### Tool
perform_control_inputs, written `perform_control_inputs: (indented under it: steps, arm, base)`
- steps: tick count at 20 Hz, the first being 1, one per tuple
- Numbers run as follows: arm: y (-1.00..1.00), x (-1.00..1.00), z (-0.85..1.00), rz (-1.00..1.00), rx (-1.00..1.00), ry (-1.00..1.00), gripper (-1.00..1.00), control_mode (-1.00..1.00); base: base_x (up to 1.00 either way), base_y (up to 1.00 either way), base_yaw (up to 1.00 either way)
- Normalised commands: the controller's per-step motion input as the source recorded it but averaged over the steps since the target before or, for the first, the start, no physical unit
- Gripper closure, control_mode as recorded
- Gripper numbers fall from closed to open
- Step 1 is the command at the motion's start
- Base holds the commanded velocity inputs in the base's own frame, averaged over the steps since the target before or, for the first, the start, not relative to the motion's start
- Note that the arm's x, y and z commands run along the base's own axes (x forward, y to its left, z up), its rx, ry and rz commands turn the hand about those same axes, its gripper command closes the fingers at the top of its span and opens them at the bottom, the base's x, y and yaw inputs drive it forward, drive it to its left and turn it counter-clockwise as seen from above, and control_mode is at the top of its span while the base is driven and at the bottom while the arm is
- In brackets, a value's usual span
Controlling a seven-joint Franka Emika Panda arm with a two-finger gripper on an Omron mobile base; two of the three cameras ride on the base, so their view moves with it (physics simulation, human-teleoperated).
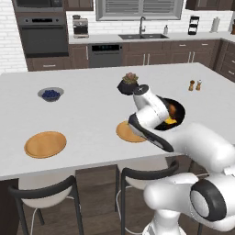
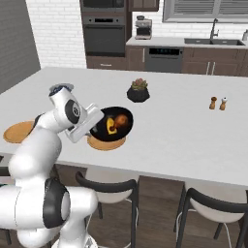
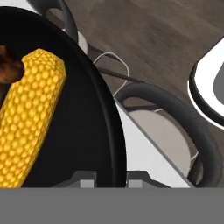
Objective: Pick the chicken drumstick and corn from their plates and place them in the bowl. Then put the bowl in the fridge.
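bowl (image 2: 115,123) at gripper (image 3: 110,177) | corn (image 3: 28,118) inside | grip likely closed on rim

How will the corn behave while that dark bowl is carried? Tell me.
The corn is a rounded cob lying loose in the dark bowl, so it would likely roll if tilted. The chicken drumstick beside one end may check it. The tool grips only the rim, so the bowl could tip.

The white arm bends forward at the elbow, its hand (image 2: 99,127) clamped on the bowl's rim, tilted.
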Motion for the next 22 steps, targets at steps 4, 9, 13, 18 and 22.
perform_control_inputs:
  steps: [4, 9, 13, 18, 22]
  arm:
    - [0.2, -0.42, 0.2, 0.21, -0.04, 0.01, 1.0, -1.0]
    - [0.17, -0.77, 0.23, 0.21, 0.0, 0.0, 1.0, -1.0]
    - [-0.05, -0.95, 0.21, 0.27, 0.0, 0.0, 1.0, -1.0]
    - [-0.27, -1.0, 0.25, 0.31, 0.0, 0.0, 1.0, -1.0]
    - [-0.26, -0.94, 0.21, 0.31, 0.0, 0.0, 1.0, -1.0]
  base:
    - [0.0, 0.0, 0.0]
    - [0.0, 0.0, 0.0]
    - [0.0, 0.0, 0.0]
    - [0.0, 0.0, 0.0]
    - [0.0, 0.0, 0.0]
